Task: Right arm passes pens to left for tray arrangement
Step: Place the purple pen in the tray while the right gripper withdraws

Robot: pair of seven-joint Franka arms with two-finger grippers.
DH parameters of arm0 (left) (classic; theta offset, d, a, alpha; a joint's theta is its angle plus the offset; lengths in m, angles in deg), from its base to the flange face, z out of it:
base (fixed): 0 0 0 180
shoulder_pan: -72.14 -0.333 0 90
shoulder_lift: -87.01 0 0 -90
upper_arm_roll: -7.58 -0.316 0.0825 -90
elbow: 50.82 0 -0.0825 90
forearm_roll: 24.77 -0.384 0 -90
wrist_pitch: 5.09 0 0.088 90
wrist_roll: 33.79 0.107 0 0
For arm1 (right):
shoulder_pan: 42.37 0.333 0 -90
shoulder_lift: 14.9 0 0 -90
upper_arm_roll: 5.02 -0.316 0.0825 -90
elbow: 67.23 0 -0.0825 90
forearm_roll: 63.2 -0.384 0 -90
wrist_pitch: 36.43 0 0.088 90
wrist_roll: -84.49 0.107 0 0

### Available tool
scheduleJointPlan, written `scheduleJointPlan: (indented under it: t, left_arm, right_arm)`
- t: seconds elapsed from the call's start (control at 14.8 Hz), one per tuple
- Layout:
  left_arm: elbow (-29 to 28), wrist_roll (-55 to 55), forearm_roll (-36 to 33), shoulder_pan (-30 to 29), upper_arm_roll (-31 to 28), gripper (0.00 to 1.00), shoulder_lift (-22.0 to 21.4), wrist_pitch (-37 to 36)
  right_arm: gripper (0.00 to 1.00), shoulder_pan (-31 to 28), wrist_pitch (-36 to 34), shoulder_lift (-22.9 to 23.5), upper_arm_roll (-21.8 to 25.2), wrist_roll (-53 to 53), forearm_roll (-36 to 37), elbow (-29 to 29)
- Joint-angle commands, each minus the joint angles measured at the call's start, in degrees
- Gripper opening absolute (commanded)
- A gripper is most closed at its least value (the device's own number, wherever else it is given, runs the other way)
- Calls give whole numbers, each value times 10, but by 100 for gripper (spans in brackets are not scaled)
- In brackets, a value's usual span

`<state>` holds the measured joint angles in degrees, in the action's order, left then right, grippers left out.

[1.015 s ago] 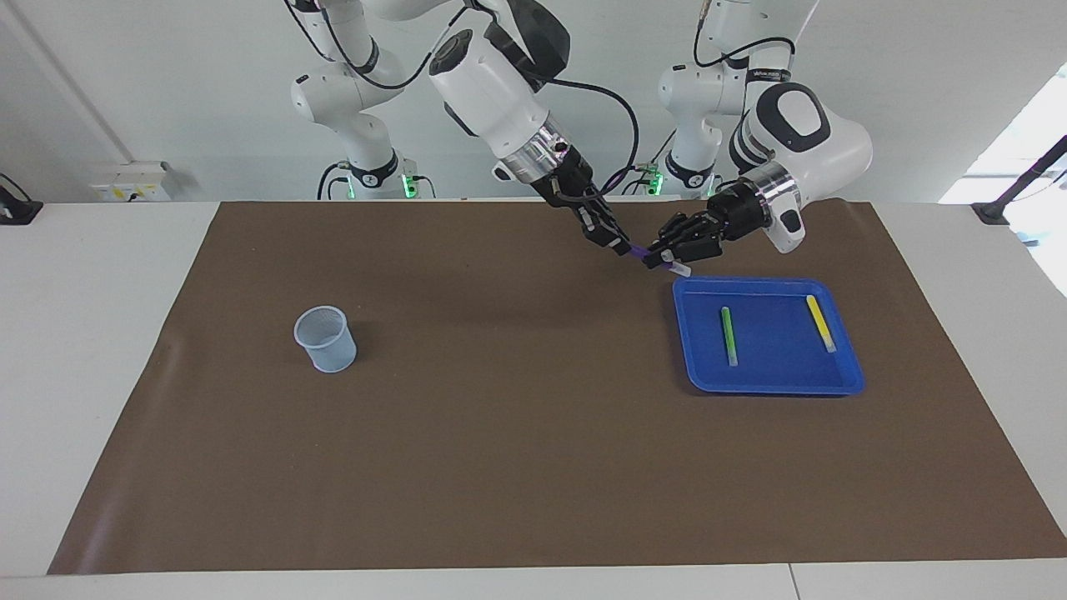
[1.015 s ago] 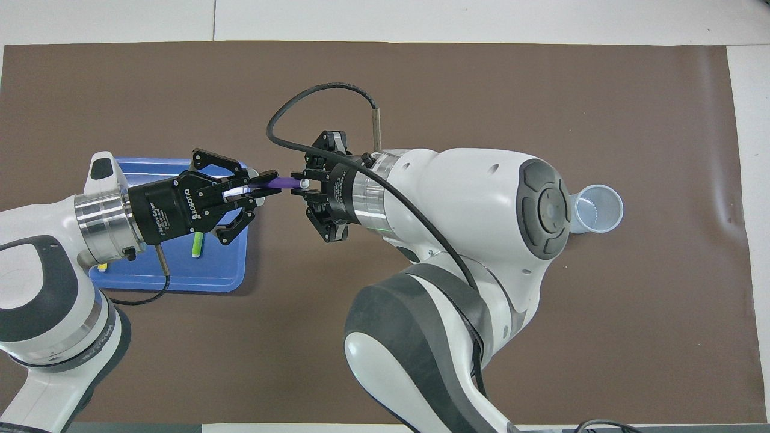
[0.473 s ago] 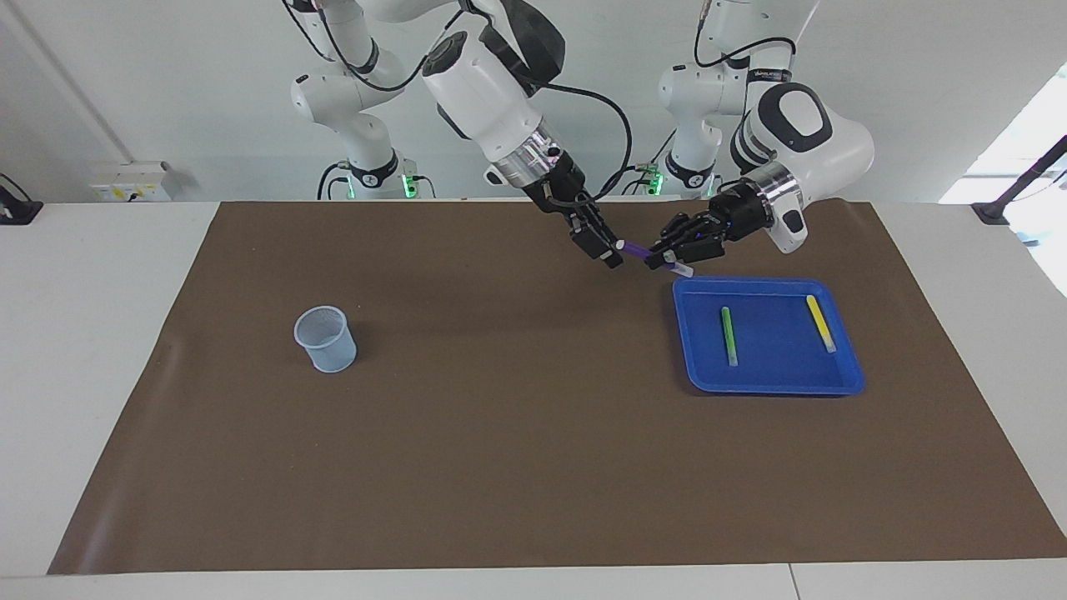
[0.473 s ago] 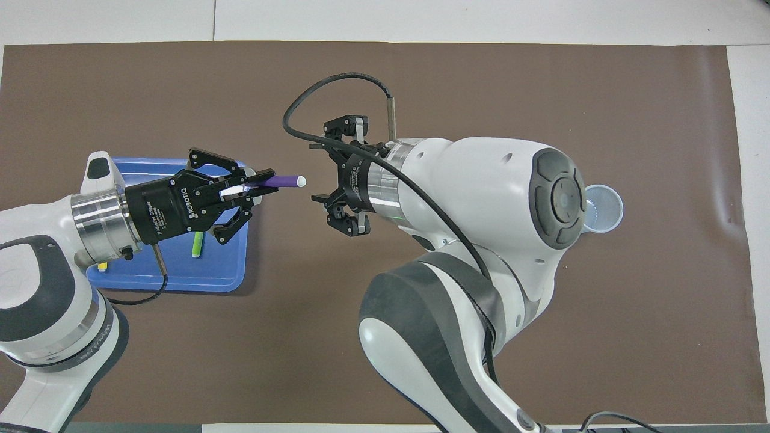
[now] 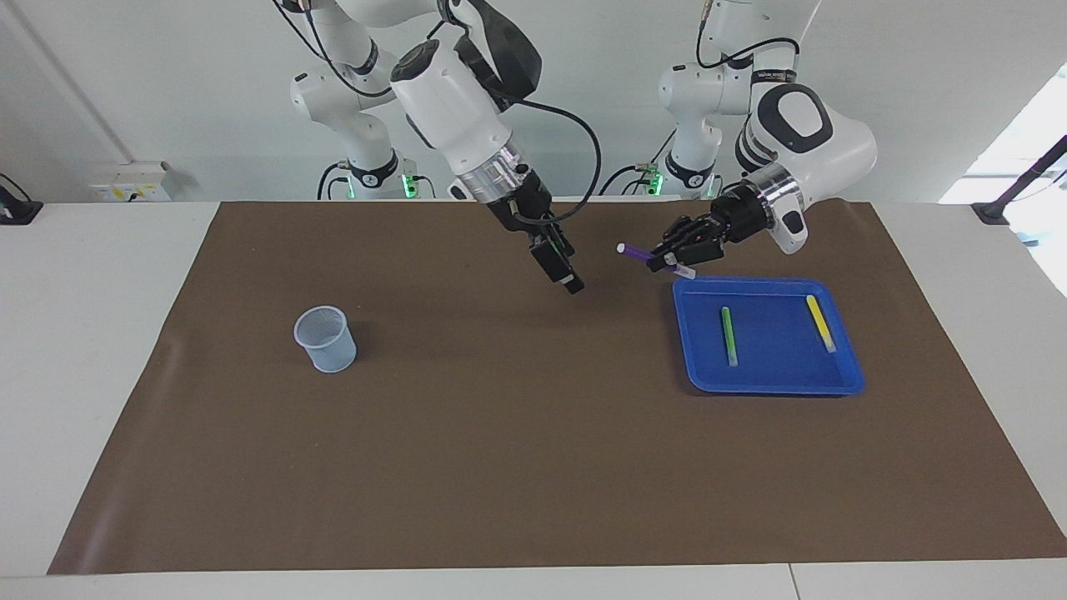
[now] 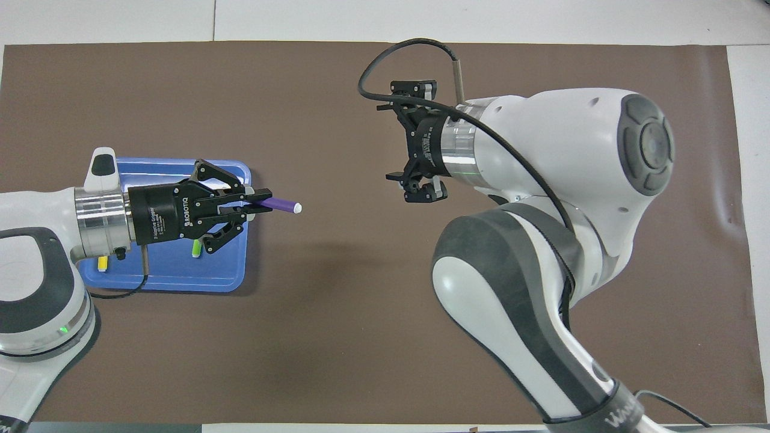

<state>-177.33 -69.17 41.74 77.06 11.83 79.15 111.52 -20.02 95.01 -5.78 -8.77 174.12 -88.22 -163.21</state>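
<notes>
Left pincer (image 5: 667, 260) is gripping the purple pen (image 6: 280, 204) in the air, just off the blue tray's (image 5: 846, 385) 10 o'clock corner in the facing view. Right pincer (image 5: 565, 271) is hanging released over bare counter (image 5: 500, 433), empty. Green pen (image 5: 728, 335) and yellow pen (image 5: 820, 322) are lying in the tray, so I'd be lowering purple flat between them, parallel, before letting go.

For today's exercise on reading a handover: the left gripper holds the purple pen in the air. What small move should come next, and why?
Probably the left gripper, shut on the purple pen, should swing over the blue tray. The right gripper is open and apart from it. The green pen and yellow pen lie in the tray, with bare floor between them.
</notes>
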Motion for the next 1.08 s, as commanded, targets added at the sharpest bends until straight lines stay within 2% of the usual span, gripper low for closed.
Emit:
scheduleJointPlan:
  t: [0.0, 0.14, 0.34, 0.54, 0.88, 1.01]
  left_arm:
    - [91, 23, -155, -34, 0, 0, 65, -86]
    - [116, 68, -255, -46, -1, 0, 82, -124]
    - [119, 158, -400, -56, -1, 0, 99, -145]
    - [130, 228, -549, -72, -2, 0, 130, -153]
    - [172, 262, -722, -66, 1, 0, 239, -138]
    - [165, 262, -732, -65, 1, 0, 265, -98]
  right_arm:
    - [100, -45, -51, -23, -5, -84, 36, -6]
    - [100, -79, -62, -37, -5, -168, 51, -27]
    - [100, -120, -90, -51, -4, -313, 85, -54]
    - [100, -152, -137, -57, -5, -442, 155, -60]
    - [100, -219, -189, -63, -4, -656, 205, -57]
    - [100, -231, -213, -67, -3, -704, 239, -52]
